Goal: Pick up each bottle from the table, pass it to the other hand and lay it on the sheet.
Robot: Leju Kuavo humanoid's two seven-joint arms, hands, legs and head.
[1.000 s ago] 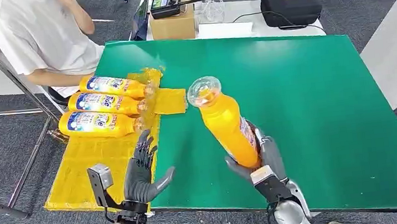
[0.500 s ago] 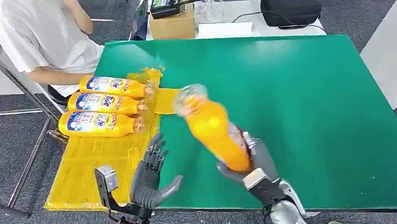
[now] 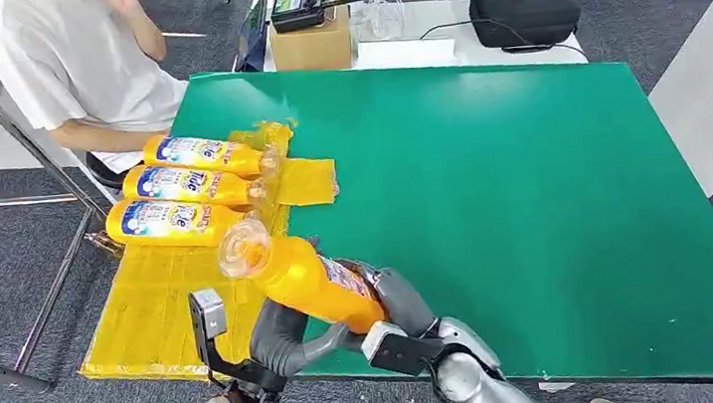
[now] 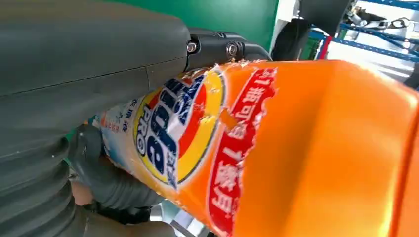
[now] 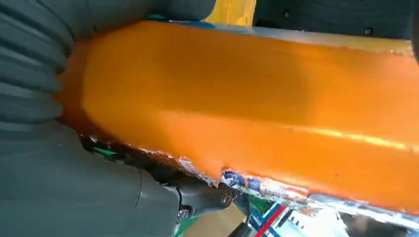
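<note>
Person [image 3: 83, 65]: seated at the table's far left corner, in a white shirt.
Laid bottles [image 3: 181, 185]: three side by side on the yellow sheet [image 3: 158, 302], caps toward the green table [image 3: 532, 193].
Left hand [image 3: 282, 334]: cupped under the orange bottle [image 3: 306, 279], thumb against its body; a firm grip cannot be told.
Orange bottle: tilted over the table's near edge, cap toward the sheet.
Right hand [image 3: 398, 302]: wrapped around the bottle's base, holding it.
</note>
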